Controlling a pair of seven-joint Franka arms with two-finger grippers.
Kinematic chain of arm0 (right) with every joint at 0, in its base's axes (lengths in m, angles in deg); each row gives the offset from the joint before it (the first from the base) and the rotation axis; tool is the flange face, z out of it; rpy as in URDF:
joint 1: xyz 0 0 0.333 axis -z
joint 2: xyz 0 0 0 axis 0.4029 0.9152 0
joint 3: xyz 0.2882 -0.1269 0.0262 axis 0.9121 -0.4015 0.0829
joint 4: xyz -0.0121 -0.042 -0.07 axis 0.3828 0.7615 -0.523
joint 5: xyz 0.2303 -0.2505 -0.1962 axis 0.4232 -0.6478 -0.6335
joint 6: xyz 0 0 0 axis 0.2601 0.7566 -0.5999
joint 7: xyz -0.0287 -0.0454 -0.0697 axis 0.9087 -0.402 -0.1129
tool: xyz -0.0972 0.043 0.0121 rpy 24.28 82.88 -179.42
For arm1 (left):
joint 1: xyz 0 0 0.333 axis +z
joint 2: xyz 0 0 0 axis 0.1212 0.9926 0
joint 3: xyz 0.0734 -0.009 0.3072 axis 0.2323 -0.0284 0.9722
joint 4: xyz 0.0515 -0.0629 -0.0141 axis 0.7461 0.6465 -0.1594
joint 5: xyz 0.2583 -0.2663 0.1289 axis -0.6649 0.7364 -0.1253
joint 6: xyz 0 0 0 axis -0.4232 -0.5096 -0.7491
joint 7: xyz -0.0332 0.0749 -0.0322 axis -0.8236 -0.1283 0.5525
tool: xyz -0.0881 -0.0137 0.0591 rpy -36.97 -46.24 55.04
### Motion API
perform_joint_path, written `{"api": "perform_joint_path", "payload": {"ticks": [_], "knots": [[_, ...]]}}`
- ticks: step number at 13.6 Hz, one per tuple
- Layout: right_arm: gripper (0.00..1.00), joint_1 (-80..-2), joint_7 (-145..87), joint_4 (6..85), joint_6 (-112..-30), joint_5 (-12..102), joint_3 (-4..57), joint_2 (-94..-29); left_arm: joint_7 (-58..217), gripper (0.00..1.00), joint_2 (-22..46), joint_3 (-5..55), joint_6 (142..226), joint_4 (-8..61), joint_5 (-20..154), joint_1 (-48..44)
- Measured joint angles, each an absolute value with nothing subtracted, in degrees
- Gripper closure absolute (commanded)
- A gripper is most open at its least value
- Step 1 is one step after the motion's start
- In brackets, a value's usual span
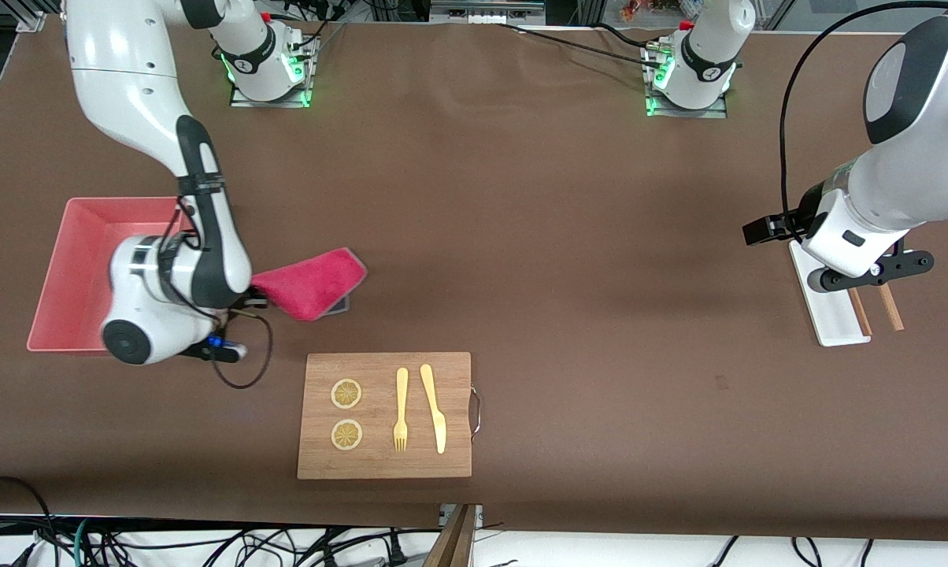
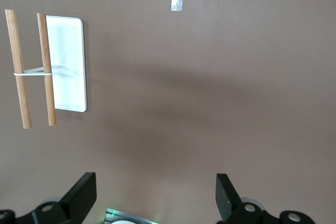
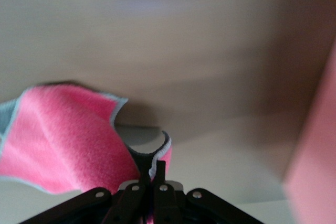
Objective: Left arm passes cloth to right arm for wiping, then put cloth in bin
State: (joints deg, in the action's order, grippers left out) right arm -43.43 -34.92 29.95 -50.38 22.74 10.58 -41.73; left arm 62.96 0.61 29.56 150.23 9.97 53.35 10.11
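The magenta cloth point(image 1: 312, 282) point(image 3: 68, 140) hangs just off the table beside the salmon-pink bin point(image 1: 68, 260) point(image 3: 315, 156), its grey underside showing at the edges. My right gripper point(image 1: 258, 300) point(image 3: 152, 169) is shut on one edge of the cloth, and its wrist is over the bin's wall toward the cutting board. My left gripper point(image 1: 767, 230) point(image 2: 155, 195) waits open and holds nothing, over bare table beside the white tray at the left arm's end.
A wooden cutting board point(image 1: 458, 370) with two lemon slices, a yellow fork point(image 1: 401, 409) and a yellow knife point(image 1: 434, 408) lies nearer the front camera than the cloth. A small white tray point(image 1: 832, 315) point(image 2: 65, 64) with two wooden sticks point(image 2: 32, 69) lies under the left arm.
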Motion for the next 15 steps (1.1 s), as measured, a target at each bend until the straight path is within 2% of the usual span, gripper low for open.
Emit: {"api": "perform_joint_path", "payload": {"ticks": [3, 7, 12, 15], "knots": [[1.0, -43.14, -26.85, 29.94, -49.72, 18.21, 7.22, -42.28, 62.96, 0.0, -0.49, 29.57, 150.23, 9.97, 53.35, 10.11], [1.0, -44.51, -25.15, 28.86, -49.65, 16.5, 6.92, -42.93, 68.08, 0.0, -0.97, 29.79, 150.84, 9.8, 53.35, 11.07], [1.0, -53.86, -42.45, 28.36, -49.63, 16.78, 7.88, -42.64, 75.43, 0.0, -1.54, 30.17, 150.97, 8.5, 55.48, 16.03], [1.0, -55.52, -52.11, 28.84, -50.53, 19.96, 11.15, -42.32, 75.84, 0.0, -1.78, 30.24, 151.07, 6.52, 55.99, 17.15]]}}
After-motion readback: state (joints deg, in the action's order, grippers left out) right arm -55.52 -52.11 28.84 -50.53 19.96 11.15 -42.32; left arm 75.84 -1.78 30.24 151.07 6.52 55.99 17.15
